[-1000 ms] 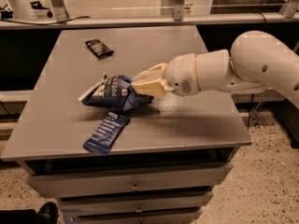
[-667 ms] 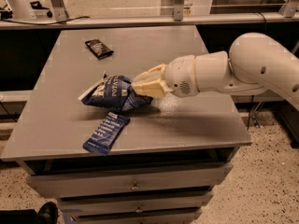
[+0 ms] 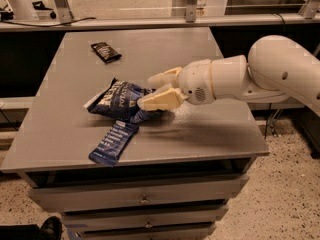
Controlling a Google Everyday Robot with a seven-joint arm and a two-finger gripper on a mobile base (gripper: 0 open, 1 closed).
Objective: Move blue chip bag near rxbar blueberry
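Observation:
The blue chip bag [image 3: 117,100] lies crumpled on the grey table [image 3: 210,134], left of the middle. The rxbar blueberry [image 3: 113,142] lies flat just in front of it, its far end touching or nearly touching the bag's lower edge. My gripper [image 3: 145,91] reaches in from the right at the bag's right end. It is open: one cream finger [image 3: 164,77] sits above the bag's edge, and the other finger [image 3: 159,100] rests over the bag's right corner. Neither finger pinches the bag.
A small black bar wrapper [image 3: 106,52] lies near the back of the table, left of the middle. My white arm [image 3: 280,74] spans the table's right side. Drawers [image 3: 145,199] sit below the front edge. A rail and metal legs stand behind the table.
The gripper's fingers have spread apart at the bag's right end. The bag and the bar lie where they were.

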